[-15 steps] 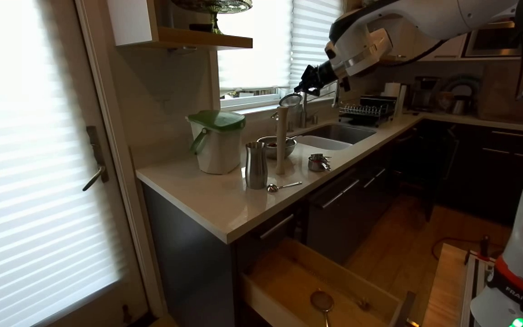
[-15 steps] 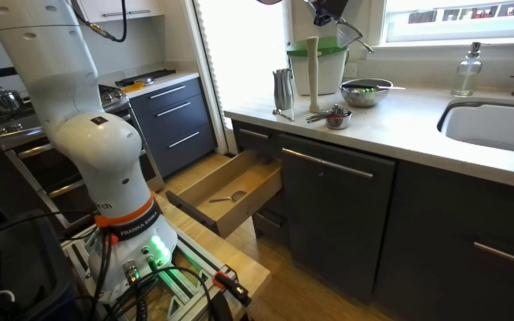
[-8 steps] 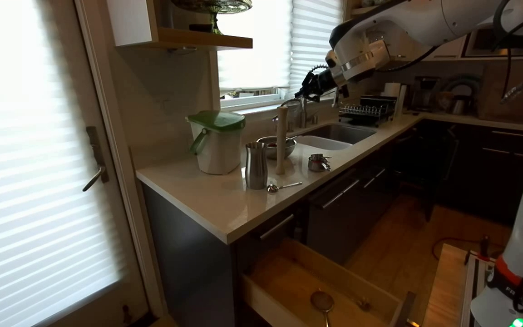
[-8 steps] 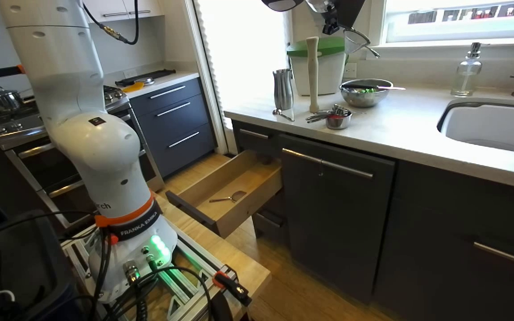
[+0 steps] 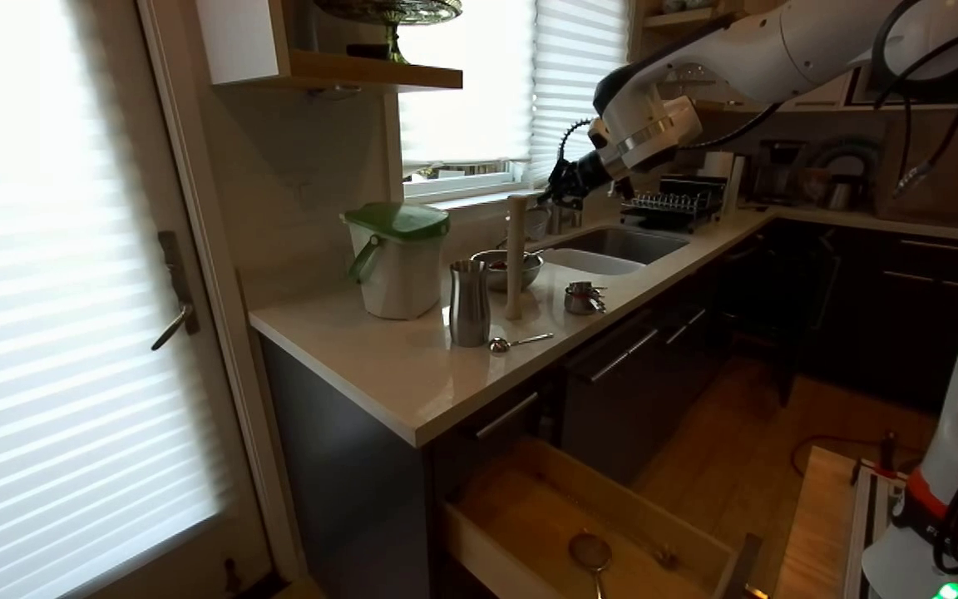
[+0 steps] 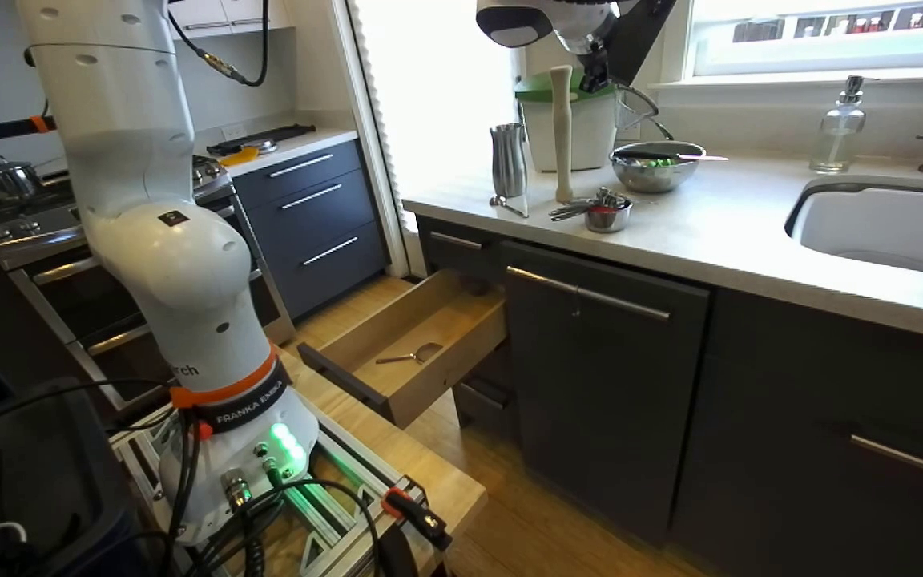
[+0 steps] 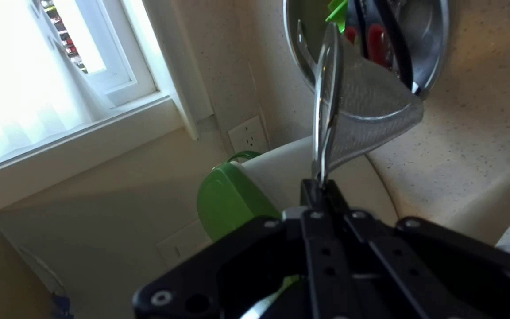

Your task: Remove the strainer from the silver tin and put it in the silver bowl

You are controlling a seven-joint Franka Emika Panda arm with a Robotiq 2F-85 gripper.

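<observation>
1. Daylight fills a window (image 7: 115, 66) at left in the wrist view. The gripper (image 7: 319, 190) pinches the strainer (image 7: 370, 97) where its rim wires converge, presumably so the mesh can enter the silver bowl (image 7: 433, 46) first. Utensils (image 7: 376, 44) in the bowl may prop it up.
2. In an exterior view, the silver tin (image 5: 470, 308) stands upright on the near counter (image 5: 396, 366), well apart from the strainer; an upright pale rod (image 5: 516, 266) partly hides the bowl.
3. In an exterior view, the strainer tilts by the bowl's far rim; whether they touch is unclear. Lowering probably comes next.
</observation>
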